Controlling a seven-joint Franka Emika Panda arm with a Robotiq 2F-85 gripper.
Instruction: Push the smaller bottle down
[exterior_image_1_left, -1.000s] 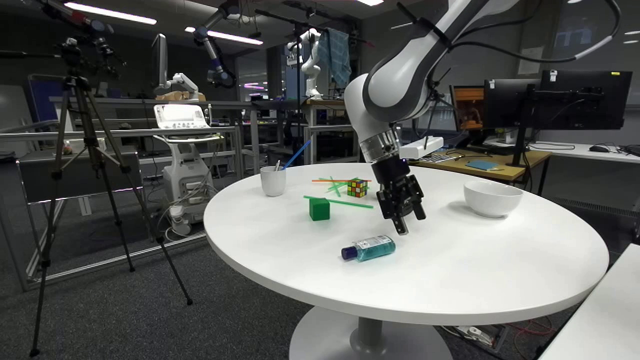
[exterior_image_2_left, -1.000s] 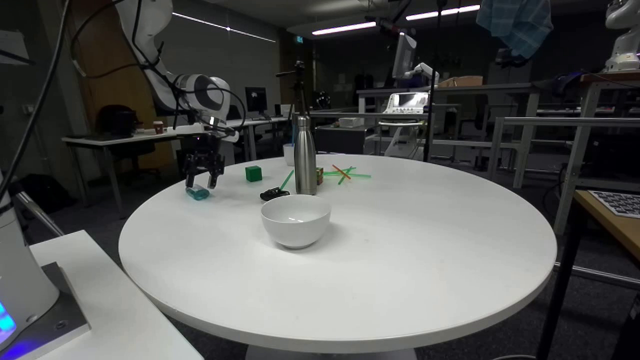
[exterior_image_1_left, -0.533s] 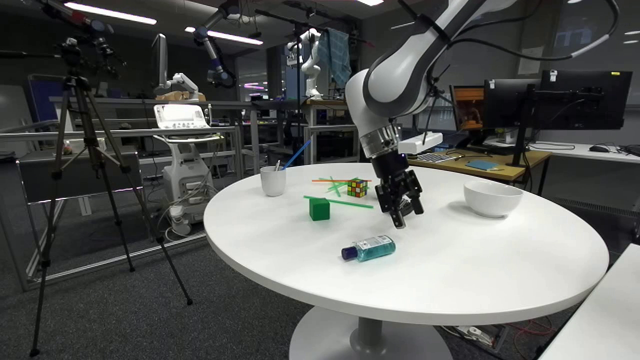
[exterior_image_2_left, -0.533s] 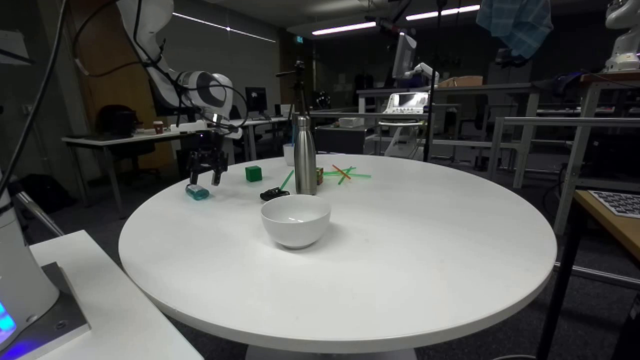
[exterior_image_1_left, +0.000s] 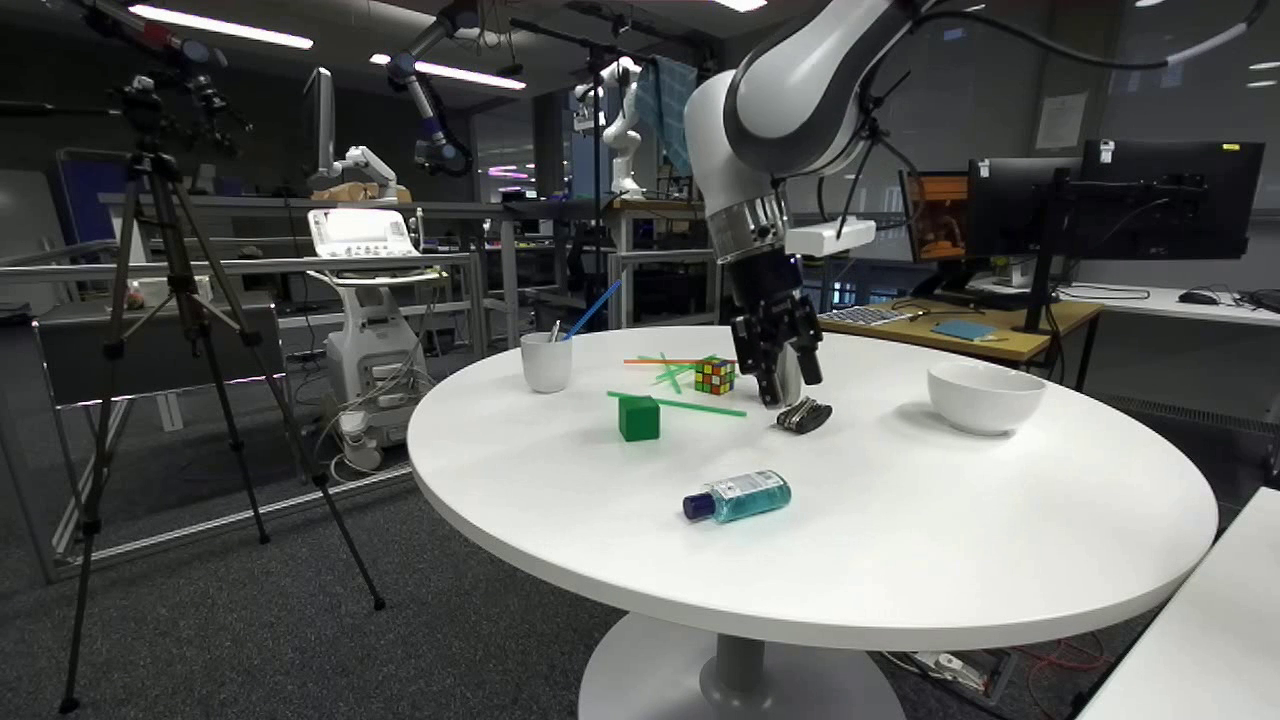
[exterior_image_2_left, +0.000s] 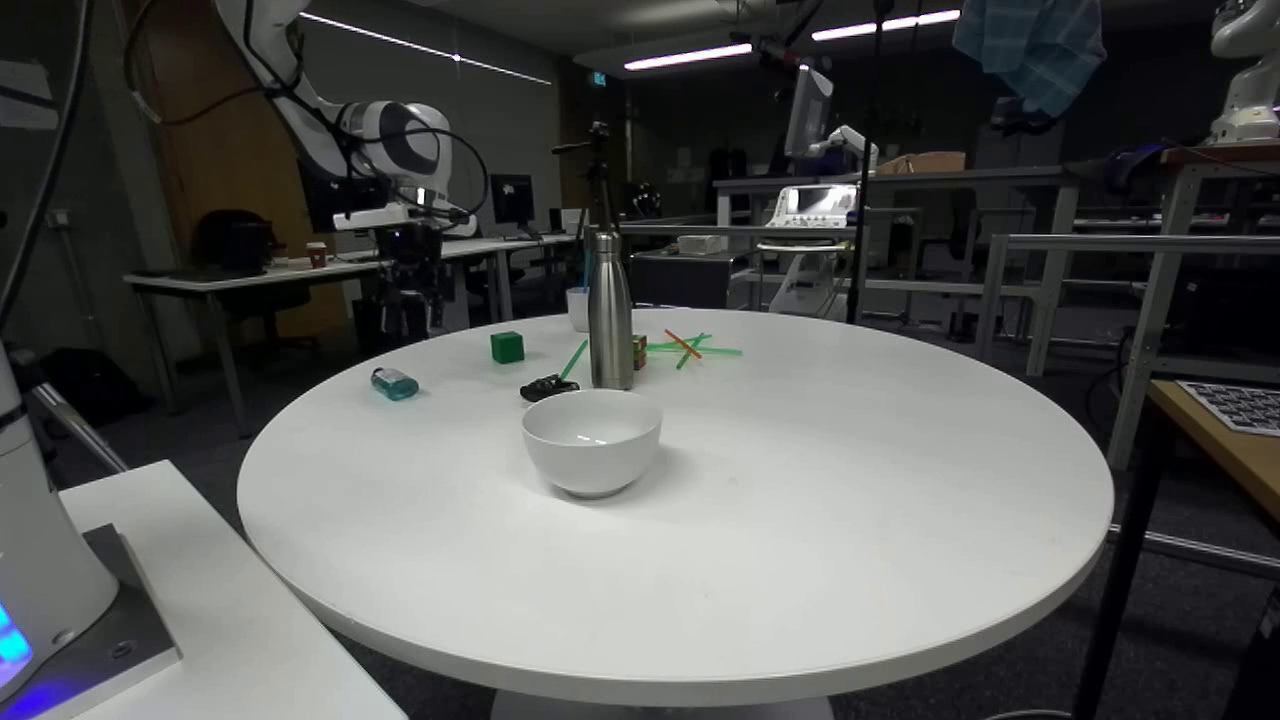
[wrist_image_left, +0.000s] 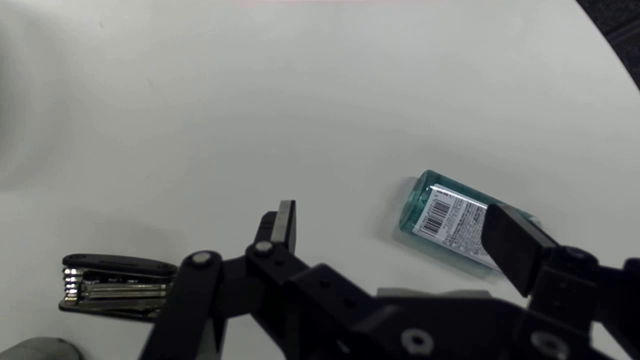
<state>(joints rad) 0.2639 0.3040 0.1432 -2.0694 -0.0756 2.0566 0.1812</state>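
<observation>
The smaller bottle (exterior_image_1_left: 750, 495) is teal-blue with a dark cap and lies on its side on the white table; it also shows in an exterior view (exterior_image_2_left: 396, 384). In the wrist view the bottle (wrist_image_left: 450, 220) is partly covered by the right finger, and its cap is hidden. My gripper (exterior_image_1_left: 791, 386) is open and empty, raised above the table and apart from the bottle, as also seen in an exterior view (exterior_image_2_left: 412, 322) and the wrist view (wrist_image_left: 389, 224). The tall silver bottle (exterior_image_2_left: 610, 325) stands upright; in an exterior view it is mostly hidden behind my gripper.
A black multi-tool (exterior_image_1_left: 804, 415) lies near the silver bottle. A white bowl (exterior_image_2_left: 592, 445), a green cube (exterior_image_1_left: 639, 418), a Rubik's cube (exterior_image_1_left: 715, 376), a white cup (exterior_image_1_left: 546, 362) and several coloured sticks (exterior_image_2_left: 690, 348) are on the table (exterior_image_2_left: 800, 560).
My gripper has risen and drawn away from the smaller bottle, staying open. The multi-tool is uncovered in an exterior view. The smaller bottle has stayed lying in the same place.
</observation>
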